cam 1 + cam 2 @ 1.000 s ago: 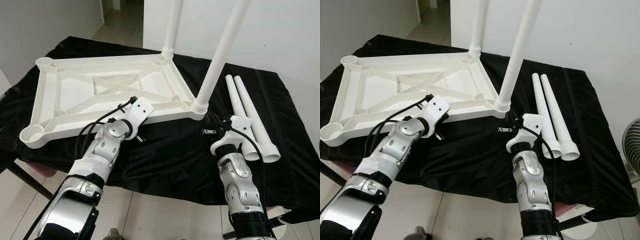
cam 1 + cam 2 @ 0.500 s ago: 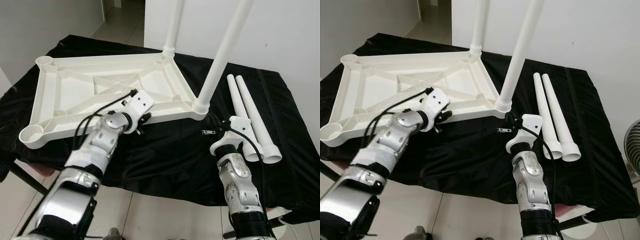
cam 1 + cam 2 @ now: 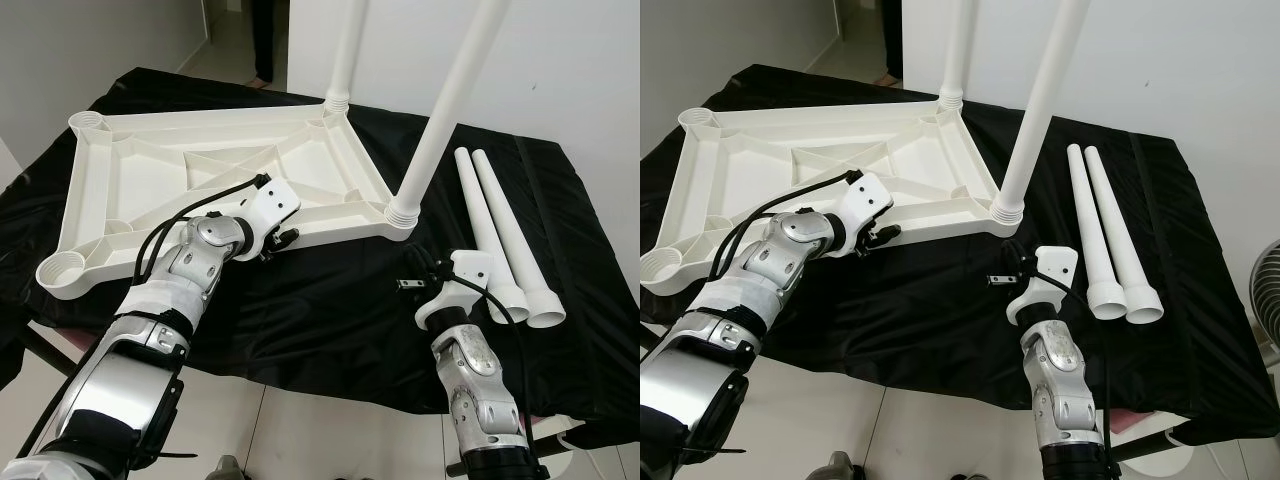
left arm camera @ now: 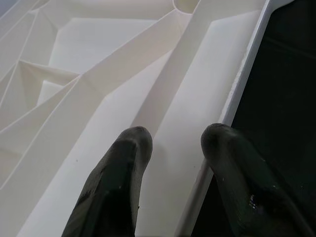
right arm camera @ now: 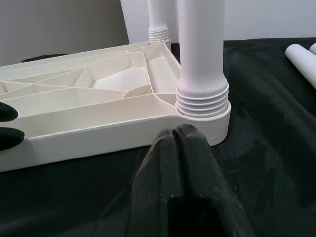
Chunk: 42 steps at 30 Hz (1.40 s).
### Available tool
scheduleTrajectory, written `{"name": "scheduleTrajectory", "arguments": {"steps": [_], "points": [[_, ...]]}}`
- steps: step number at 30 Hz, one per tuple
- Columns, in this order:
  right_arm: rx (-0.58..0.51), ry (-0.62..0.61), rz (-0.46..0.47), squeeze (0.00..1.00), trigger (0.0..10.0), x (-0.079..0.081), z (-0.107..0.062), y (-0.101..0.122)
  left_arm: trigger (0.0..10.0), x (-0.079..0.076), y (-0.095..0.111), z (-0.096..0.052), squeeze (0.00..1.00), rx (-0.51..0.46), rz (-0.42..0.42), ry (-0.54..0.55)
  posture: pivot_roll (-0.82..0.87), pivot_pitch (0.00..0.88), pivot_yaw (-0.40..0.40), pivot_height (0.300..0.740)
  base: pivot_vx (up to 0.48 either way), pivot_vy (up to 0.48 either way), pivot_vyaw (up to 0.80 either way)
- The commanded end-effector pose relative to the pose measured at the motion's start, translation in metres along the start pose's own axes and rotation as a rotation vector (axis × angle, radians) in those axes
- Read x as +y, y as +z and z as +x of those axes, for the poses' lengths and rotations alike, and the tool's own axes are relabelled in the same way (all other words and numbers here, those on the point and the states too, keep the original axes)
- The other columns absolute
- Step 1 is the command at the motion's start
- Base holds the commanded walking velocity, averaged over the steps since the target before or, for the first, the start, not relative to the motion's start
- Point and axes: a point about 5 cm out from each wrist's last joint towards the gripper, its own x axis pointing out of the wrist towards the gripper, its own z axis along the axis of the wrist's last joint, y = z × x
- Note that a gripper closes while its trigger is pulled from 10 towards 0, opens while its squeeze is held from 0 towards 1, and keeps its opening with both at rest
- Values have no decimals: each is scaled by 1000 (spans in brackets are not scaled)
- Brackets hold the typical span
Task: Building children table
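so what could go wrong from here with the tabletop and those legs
The left gripper has its jaws open astride the near rim of the upturned tabletop. Tugging that rim could sway the two standing legs, perhaps loosening them in their sockets. The right gripper, jaws shut, sits close to the corner socket and might knock it. The two loose legs lie on the black cloth and could roll if it shifts.

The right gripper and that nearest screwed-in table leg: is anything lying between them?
Nothing but bare black cloth between the right gripper and the screwed-in leg, seen in the right wrist view.
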Motion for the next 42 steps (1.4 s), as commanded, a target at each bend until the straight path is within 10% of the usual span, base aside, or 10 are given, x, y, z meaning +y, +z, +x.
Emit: {"name": "scheduleTrajectory", "arguments": {"steps": [1, 16, 33, 34, 39, 40, 42], "points": [[13, 8, -11, 0, 10000, 0, -2, -1, 10000, -12, -5, 3, 0, 20, -17, -180, 94, 62, -36, 740, 0, 0, 0], [9, 13, -14, 0, 10000, 2, 0, 0, 10000, 2, 27, 4, 0, -144, -204, -226, 86, 44, -36, 740, 0, 0, 0], [12, 35, -19, 0, 10000, 4, 2, 0, 10000, 2, 12, 10, 0, -37, -102, -158, 88, 30, -46, 740, 0, 0, 0], [12, 36, -19, 0, 10000, 4, 2, 0, 10000, 2, 10, 10, 1000, -24, -102, -150, 88, 29, -46, 740, 0, 0, 0], [10, 39, -16, 0, 10000, 5, 3, 0, 10000, -1, 3, 13, 1000, 19, -89, -135, 88, 26, -44, 740, 0, 0, 0], [9, 39, -16, 0, 10000, 5, 4, 1, 10000, -1, 0, 13, 0, 39, -77, -121, 87, 26, -43, 740, 0, 0, 0], [8, 39, -16, 0, 10000, 5, 4, 1, 10000, -1, -2, 14, 0, 52, -70, -108, 87, 26, -43, 740, 0, 0, 0]]}}
